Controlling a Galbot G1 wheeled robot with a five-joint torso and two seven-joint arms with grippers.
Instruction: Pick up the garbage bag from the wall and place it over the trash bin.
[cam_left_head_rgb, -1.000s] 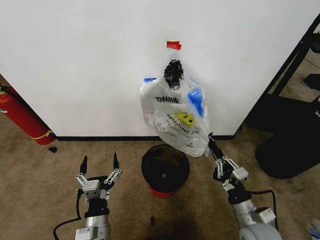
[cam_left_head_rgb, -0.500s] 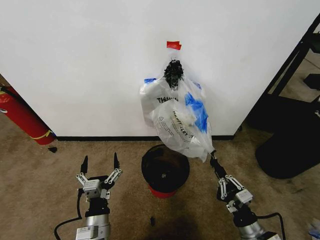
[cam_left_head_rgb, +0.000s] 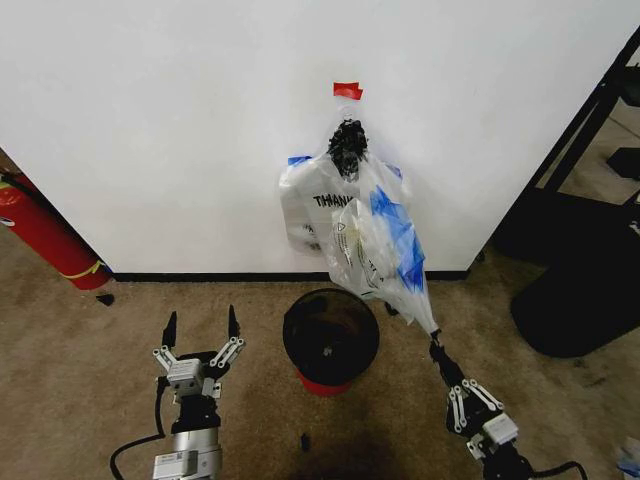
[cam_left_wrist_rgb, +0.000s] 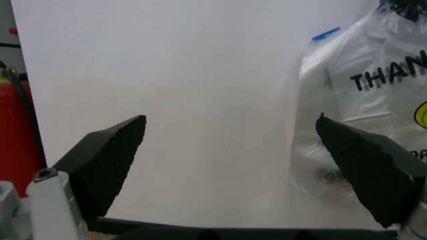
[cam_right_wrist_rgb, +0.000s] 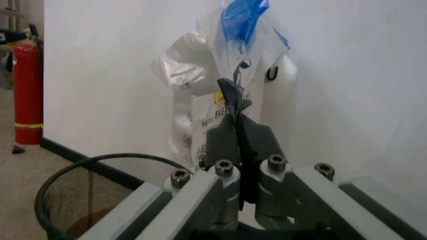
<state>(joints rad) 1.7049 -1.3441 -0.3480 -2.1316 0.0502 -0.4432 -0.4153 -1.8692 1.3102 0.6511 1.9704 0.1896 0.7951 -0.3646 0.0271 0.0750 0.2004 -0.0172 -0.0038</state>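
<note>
The right gripper (cam_left_head_rgb: 436, 338), its two dark fingers pressed together, is pinching black plastic at the lower corner of the thin translucent plastic garbage bag (cam_left_head_rgb: 375, 240) with black "THANK YOU" print and blue patches, and is drawing that corner taut toward 5 o'clock from the bag's top. In the right wrist view the closed fingertips (cam_right_wrist_rgb: 233, 98) are in front of the bag's printed face (cam_right_wrist_rgb: 220, 95), with the blue patch above them. The bag is hanging against the white wall (cam_left_head_rgb: 180, 120), its top gathered into a dark knot just below a small red tape strip (cam_left_head_rgb: 348, 91); its lower body is stretching out diagonally off the wall. The small round black mesh trash bin (cam_left_head_rgb: 331, 337) with a red base is standing on the tan carpet (cam_left_head_rgb: 80, 350) directly under the bag, at about 9 o'clock from the right gripper and near it. The left gripper (cam_left_head_rgb: 199, 328) is hovering over the carpet at 9 o'clock from the bin, fingers spread wide and holding nothing; in the left wrist view its black pads (cam_left_wrist_rgb: 107, 160) are framing the wall and the bag's edge (cam_left_wrist_rgb: 360, 100). A red cylindrical fire extinguisher (cam_left_head_rgb: 40, 232) is leaning at the wall's foot, well apart at 9 o'clock from the bag.
</note>
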